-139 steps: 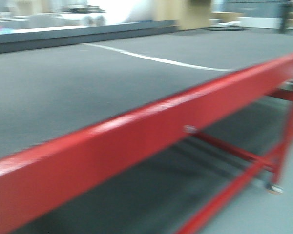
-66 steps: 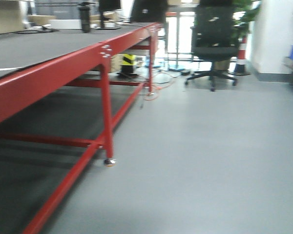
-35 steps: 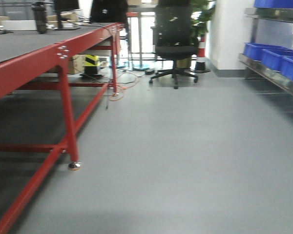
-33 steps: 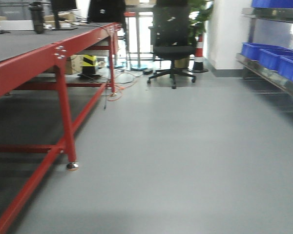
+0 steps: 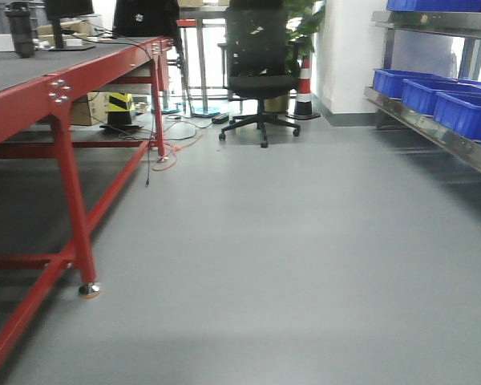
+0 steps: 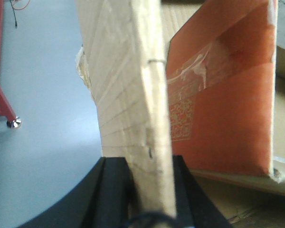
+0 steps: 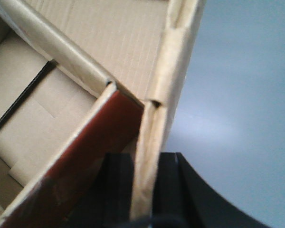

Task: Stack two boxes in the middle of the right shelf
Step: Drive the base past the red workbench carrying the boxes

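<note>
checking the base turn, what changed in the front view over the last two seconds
The front view swung right: the red table slid to the picture's left edge, and the office chair, steel shelf and blue bins came into sight. Nothing in the room itself visibly moved. The left claw and right claw clamp the box; no earlier wrist views.

Light: bright, from far glass doors (image 5: 212, 56); soft sheen on floor (image 5: 305, 265).
Focus: wrist views blurred, perhaps too close.
</note>
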Motion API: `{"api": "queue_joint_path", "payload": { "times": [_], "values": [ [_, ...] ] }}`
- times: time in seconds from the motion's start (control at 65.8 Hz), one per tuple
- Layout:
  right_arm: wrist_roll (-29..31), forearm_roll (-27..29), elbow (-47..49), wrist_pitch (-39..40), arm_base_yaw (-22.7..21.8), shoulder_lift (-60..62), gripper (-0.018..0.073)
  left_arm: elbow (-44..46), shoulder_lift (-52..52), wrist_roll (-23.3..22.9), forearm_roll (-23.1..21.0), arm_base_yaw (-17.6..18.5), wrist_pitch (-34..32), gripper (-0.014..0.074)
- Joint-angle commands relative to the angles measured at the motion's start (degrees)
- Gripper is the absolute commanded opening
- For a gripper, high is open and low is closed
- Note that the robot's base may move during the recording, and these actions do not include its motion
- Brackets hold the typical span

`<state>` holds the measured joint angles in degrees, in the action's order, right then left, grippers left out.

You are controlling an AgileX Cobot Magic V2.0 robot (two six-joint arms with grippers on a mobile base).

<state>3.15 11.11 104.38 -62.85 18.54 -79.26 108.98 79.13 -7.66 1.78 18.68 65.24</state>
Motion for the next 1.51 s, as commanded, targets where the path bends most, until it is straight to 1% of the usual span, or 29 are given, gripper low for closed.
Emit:
{"api": "queue_joint_path", "payload": {
  "times": [0.0, 0.836, 0.928, 0.958, 1.49],
  "values": [
    [0.8, 0.9, 0.7, 1.7, -0.1, 0.4, -0.0154, 0.8, -1.0, 0.2, -2.5, 0.5, -4.7, -0.0111],
    [0.8, 0.9, 0.7, 1.7, -0.1, 0.4, -0.0154, 0.8, -1.0, 0.2, -2.5, 0.5, -4.8, -0.0111],
    [0.8, 0.9, 0.7, 1.7, -0.1, 0.4, -0.0154, 0.8, -1.0, 0.2, -2.1, 0.5, -4.8, -0.0111],
    [0.8, 0.9, 0.7, 1.7, -0.1, 0.4, -0.0154, 0.8, -1.0, 0.2, -1.2, 0.5, -4.8, -0.0111],
    [0.8, 0.9, 0.7, 1.7, -0.1, 0.4, -0.0154, 0.8, -1.0, 0.2, -1.1, 0.5, -4.8, -0.0111]
  ]
}}
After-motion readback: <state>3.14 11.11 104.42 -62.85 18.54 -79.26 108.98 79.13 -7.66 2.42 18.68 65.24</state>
